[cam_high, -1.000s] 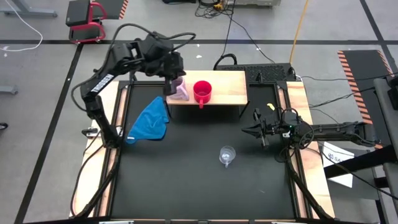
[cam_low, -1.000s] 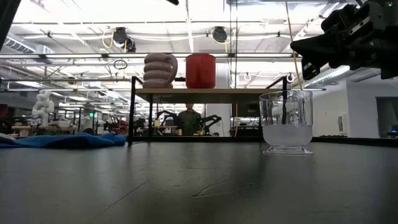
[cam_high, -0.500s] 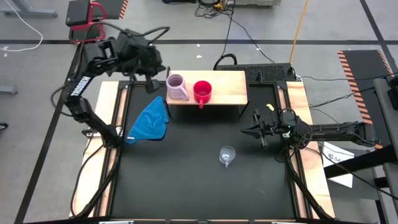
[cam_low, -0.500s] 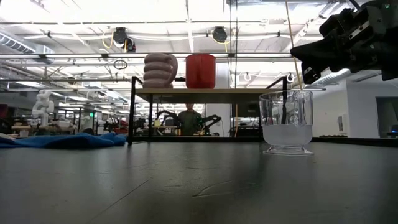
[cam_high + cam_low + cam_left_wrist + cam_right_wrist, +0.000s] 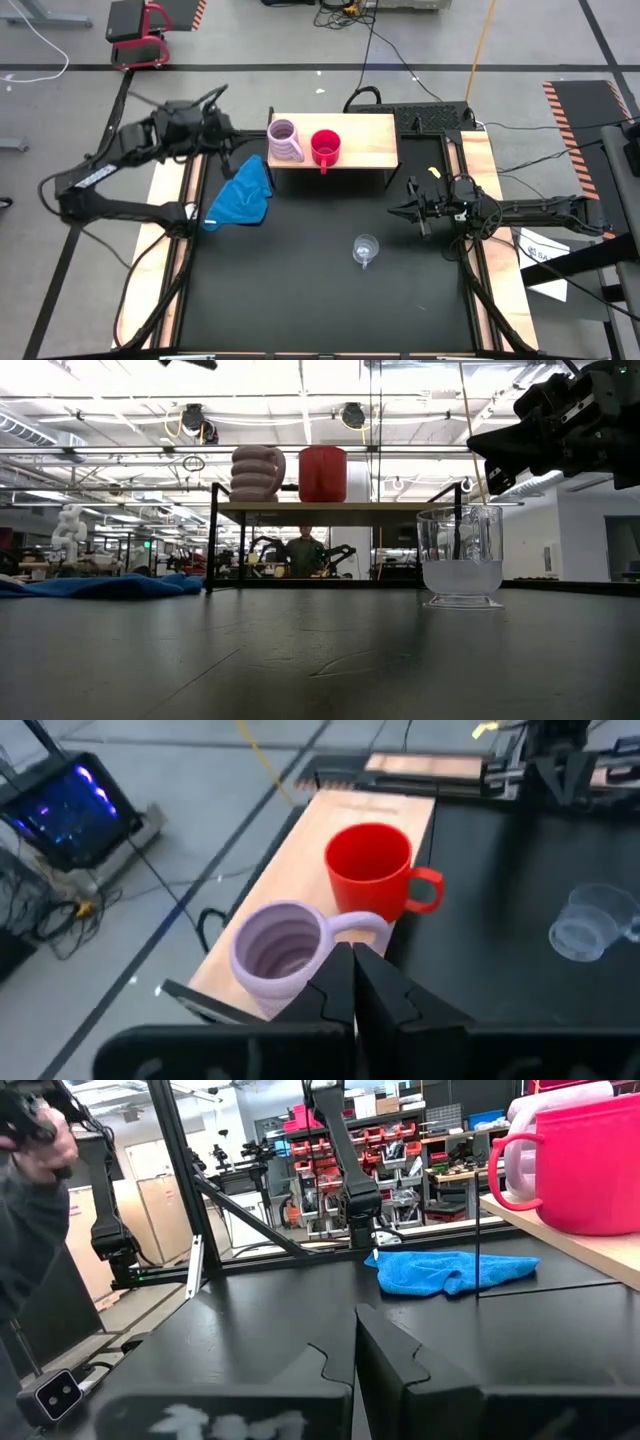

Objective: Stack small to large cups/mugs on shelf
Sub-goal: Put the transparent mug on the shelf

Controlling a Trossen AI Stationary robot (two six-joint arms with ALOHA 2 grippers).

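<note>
Counting three cups (image 5: pixel 284 141), one shelf (image 5: pixel 365 140)

On the low light-wood shelf (image 5: pixel 360 140) at the back of the black tabletop (image 5: pixel 320 290), the ribbed lilac mug (image 5: pixel 284 140) stands just left of the red mug (image 5: pixel 326 147). The clear glass cup (image 5: pixel 365 248) sits well in front, the blue cloth (image 5: pixel 243 194) left of the shelf.
</note>
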